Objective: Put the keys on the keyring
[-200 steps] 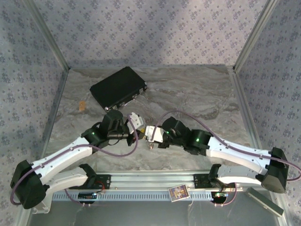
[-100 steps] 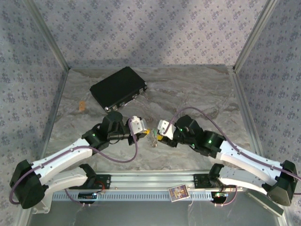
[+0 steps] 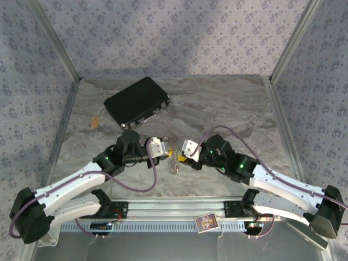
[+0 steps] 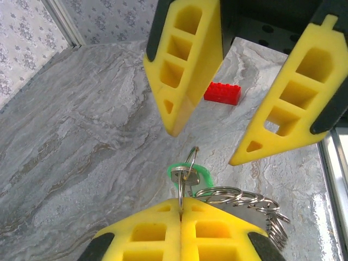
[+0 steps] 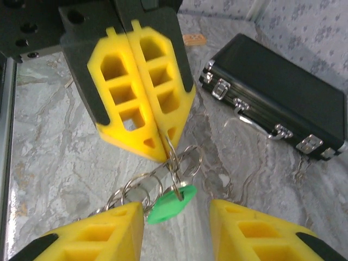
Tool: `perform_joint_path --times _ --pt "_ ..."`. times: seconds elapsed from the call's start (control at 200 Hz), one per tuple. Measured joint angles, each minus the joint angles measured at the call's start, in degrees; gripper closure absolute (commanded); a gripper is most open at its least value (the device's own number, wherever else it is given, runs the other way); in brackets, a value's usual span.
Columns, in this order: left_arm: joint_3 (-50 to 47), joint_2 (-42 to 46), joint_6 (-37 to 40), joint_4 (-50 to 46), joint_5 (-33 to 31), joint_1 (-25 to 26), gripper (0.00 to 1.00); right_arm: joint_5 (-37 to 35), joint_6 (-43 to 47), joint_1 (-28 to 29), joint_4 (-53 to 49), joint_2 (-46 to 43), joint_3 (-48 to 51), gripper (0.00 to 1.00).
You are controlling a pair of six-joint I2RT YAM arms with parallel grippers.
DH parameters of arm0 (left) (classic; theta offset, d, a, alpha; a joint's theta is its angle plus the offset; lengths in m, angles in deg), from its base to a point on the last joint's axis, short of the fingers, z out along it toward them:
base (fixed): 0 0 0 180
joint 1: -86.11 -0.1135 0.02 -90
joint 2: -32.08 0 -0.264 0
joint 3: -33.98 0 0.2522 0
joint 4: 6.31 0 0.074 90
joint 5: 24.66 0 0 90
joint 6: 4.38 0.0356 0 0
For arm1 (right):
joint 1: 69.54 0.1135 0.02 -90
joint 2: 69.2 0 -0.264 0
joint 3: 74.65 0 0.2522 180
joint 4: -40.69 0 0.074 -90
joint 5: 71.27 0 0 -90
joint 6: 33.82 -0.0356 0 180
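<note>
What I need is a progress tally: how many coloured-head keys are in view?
1: a green-headed key hangs at the keyring that the shut left end effector pinches. Others may be hidden.

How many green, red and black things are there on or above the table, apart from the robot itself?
Green: 1, the key
Red: 1, the block
Black: 1, the case
Total: 3
</note>
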State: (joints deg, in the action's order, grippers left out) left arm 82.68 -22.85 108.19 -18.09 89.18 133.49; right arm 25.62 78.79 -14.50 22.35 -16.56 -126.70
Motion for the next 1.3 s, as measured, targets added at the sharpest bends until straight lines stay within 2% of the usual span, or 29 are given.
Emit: perform_joint_path --times 0.31,0.465,0.59,0.69,0.869,1.129,1.304 --pt "0.0 0.0 0.0 0.0 0.4 0.0 1.00 -0.2 6.1 1.7 2.4 0.7 0.0 0.80" --pt "0.0 0.0 0.0 0.0 0.9 0.4 1.00 -1.4 7.9 2.3 2.6 1.6 0.0 0.83" --pt "0.0 0.0 -0.1 -0.3 1.0 0.4 1.00 -2.4 9.1 2.5 2.7 1.8 0.0 0.93" --pt "0.0 0.0 -0.1 -0.4 1.0 0.4 1.00 -3.1 10.0 2.8 2.7 1.8 0.0 0.92" --pt "0.0 0.0 -0.6 -0.4 1.0 0.4 1.00 -4.1 11.1 3.1 2.3 1.7 0.0 0.82" --pt "0.0 0.0 -1.1 -0.3 1.0 0.4 1.00 -5.2 11.5 3.4 1.0 0.5 0.0 0.87" --pt "0.0 0.0 -1.2 -0.3 1.0 0.4 1.00 -5.2 11.5 3.6 0.3 0.6 0.0 0.87"
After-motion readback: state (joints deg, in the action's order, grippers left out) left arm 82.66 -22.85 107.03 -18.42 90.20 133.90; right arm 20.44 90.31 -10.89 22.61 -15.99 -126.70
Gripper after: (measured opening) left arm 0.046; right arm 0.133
